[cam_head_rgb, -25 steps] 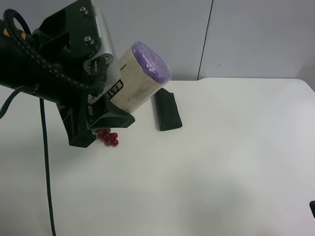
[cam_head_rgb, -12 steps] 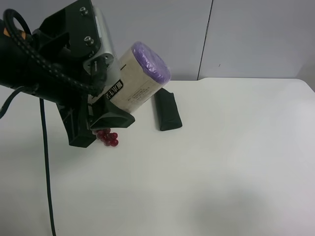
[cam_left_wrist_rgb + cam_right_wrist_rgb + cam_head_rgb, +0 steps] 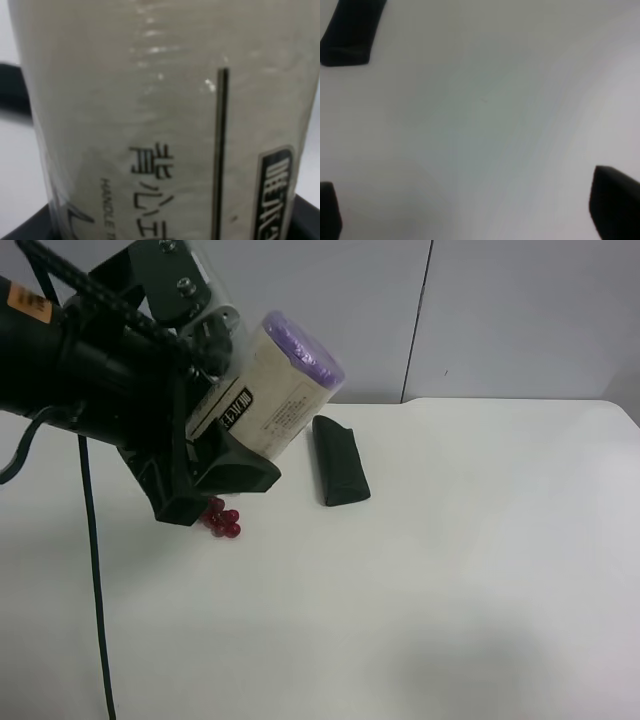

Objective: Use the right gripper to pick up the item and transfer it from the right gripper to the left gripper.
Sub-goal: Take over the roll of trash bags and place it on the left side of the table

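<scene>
The item (image 3: 262, 400), a cream-labelled roll with black text and a purple end, is held in the air by my left gripper (image 3: 233, 410), which is shut on its lower body. It fills the left wrist view (image 3: 165, 125), with a black finger (image 3: 306, 216) at its side. The roll tilts, purple end up and away from the arm. My right gripper (image 3: 470, 210) is open and empty over bare table in the right wrist view. It is out of the exterior high view.
A red grape bunch (image 3: 222, 518) lies on the white table (image 3: 450, 560) just under the left arm. A dark green pouch (image 3: 340, 460) lies beside it, also in the right wrist view (image 3: 350, 32). A black cable (image 3: 92, 570) hangs from the left arm.
My left gripper has turned and shifted slightly with the roll, which now stands more upright. The sliver of the right arm at the exterior view's right edge is gone.
</scene>
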